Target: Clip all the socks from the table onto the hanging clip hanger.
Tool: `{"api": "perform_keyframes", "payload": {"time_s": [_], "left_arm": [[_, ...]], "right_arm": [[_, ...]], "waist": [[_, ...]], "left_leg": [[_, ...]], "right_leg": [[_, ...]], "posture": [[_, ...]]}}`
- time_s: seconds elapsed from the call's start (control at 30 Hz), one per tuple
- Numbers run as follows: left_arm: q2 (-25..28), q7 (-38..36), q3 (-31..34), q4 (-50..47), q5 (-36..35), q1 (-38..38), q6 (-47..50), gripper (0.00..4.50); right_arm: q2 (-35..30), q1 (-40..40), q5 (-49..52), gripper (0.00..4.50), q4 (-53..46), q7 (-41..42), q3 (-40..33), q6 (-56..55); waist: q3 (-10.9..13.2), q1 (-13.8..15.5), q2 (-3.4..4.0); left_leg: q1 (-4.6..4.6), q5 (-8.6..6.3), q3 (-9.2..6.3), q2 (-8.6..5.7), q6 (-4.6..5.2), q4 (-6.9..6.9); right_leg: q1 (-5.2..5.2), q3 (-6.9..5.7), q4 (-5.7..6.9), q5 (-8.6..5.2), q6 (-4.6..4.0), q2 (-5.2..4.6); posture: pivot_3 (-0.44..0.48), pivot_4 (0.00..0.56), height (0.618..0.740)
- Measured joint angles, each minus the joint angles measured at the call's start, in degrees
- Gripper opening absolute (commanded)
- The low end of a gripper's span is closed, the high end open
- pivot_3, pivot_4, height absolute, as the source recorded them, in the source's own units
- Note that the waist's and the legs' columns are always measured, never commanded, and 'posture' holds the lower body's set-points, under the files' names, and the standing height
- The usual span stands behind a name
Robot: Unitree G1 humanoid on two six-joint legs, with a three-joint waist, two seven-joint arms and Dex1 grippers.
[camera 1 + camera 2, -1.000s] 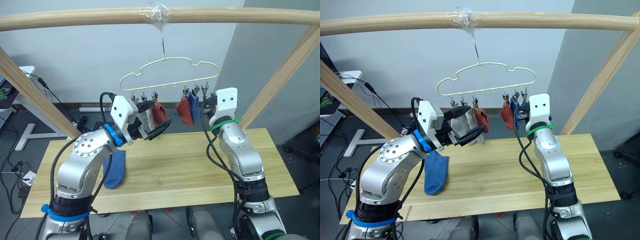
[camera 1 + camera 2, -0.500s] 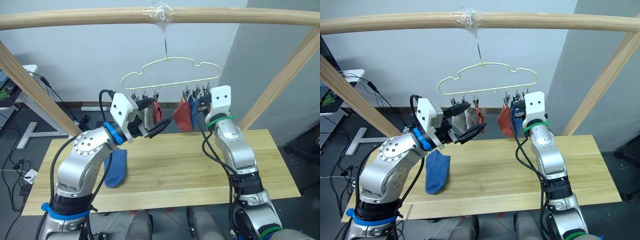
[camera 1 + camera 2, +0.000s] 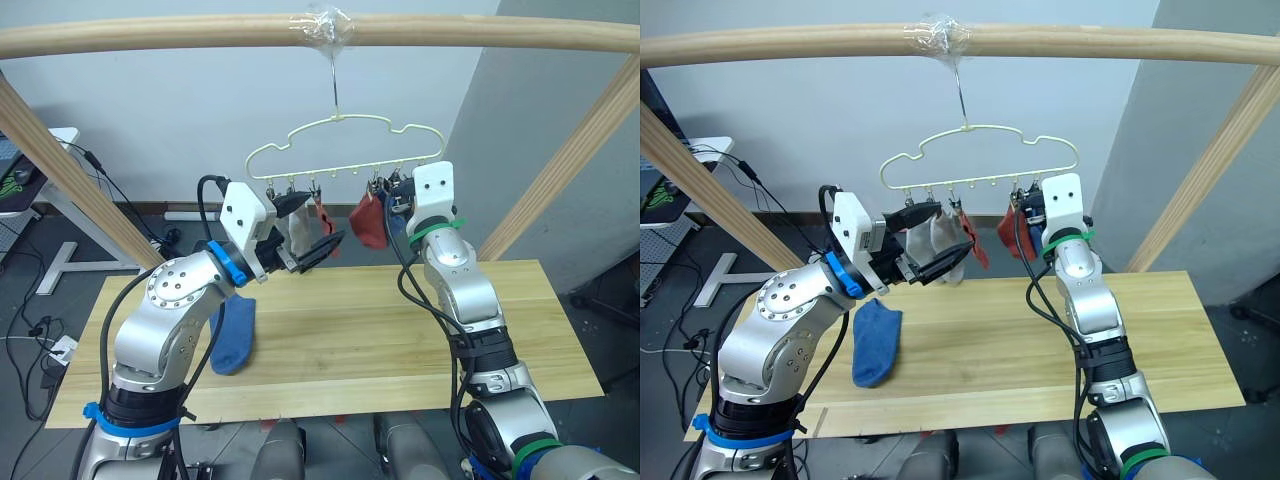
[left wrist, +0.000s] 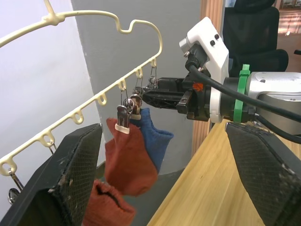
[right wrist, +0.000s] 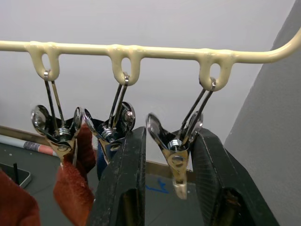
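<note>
The pale yellow-green clip hanger [image 3: 345, 162] hangs by its hook from the top pole. On its clips hang a light grey sock [image 3: 297, 232], two rust-red socks [image 3: 368, 222] [image 4: 129, 160] and a blue sock [image 4: 153, 139]. Another blue sock [image 3: 232, 335] lies on the left of the wooden table [image 3: 400, 330]. My left gripper [image 3: 308, 232] is open beside the grey sock, and nothing lies between its fingers in the left wrist view. My right gripper [image 5: 169, 137] is partly shut at the hanger's right end, its fingers [image 5: 120, 188] flanking a bare metal clip [image 5: 176, 157].
A rounded wooden pole [image 3: 150, 35] spans the top, with slanted posts at left [image 3: 60, 190] and right [image 3: 570, 150]. A white desk leg and cables [image 3: 55, 265] sit on the floor at the left. A black chair [image 4: 254, 28] stands behind the right arm.
My right gripper has moved left, to the clips at the hanger's right end. The left gripper stays open near the grey sock. The camera has shifted slightly.
</note>
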Motion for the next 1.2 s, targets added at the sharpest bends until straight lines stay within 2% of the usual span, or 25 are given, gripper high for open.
{"api": "perform_keyframes", "payload": {"time_s": [0.77,0.87,1.0,1.2], "left_arm": [[-1.1,1.0,0.0,0.0,-0.8,-2.2,0.7,4.34],[-1.1,1.1,0.0,0.0,-0.9,-2.2,0.7,4.34],[-1.1,1.1,0.0,0.0,-1.0,-2.2,0.7,4.34],[-1.2,1.0,0.0,0.0,-1.0,-2.2,0.7,4.34]], "right_arm": [[-0.1,-2.0,0.0,1.39,0.5,0.0,-0.4,-0.1],[-0.1,-1.9,0.0,1.99,0.5,0.0,-0.5,-0.1],[0.1,-1.9,0.0,3.37,0.5,0.0,-1.0,-0.1],[0.3,-1.9,0.0,3.37,0.5,-0.1,-1.1,-0.1]], "waist": [[0.0,0.0,0.00],[0.0,0.0,0.00],[0.0,0.0,0.00],[0.0,0.0,0.00]], "left_leg": [[0.01,0.00,0.00,0.00,0.00,0.00],[0.01,0.00,0.00,0.00,0.00,0.00],[0.01,0.00,0.00,0.00,0.00,0.00],[0.01,0.00,0.00,0.00,0.00,0.00]], "right_leg": [[0.00,0.00,0.01,0.02,-0.01,0.00],[0.00,0.00,0.02,0.02,-0.01,0.00],[0.00,0.00,0.01,0.02,-0.01,0.00],[0.00,0.00,0.01,0.01,-0.01,0.00]], "posture": [[0.050,0.212,0.740],[0.048,0.214,0.740],[0.048,0.214,0.740],[0.049,0.214,0.740]]}}
